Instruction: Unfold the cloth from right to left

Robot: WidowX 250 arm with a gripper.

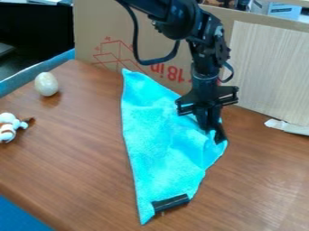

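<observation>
In my judgement, your unfolding is only part done: the cloth lies on the brown tabletop as a long, narrow, pointed shape, with wrinkles near its right edge, so probably one layer must still be opened towards the left. Your black gripper is down at this right edge, but you cannot tell from here whether its jaws are clamped on the fabric or apart. A black piece rests at the lower end of the cloth. To the left you have a pale egg-shaped thing and a small white and brown toy; behind stand a cardboard panel with red print and a light wood-grain board
</observation>
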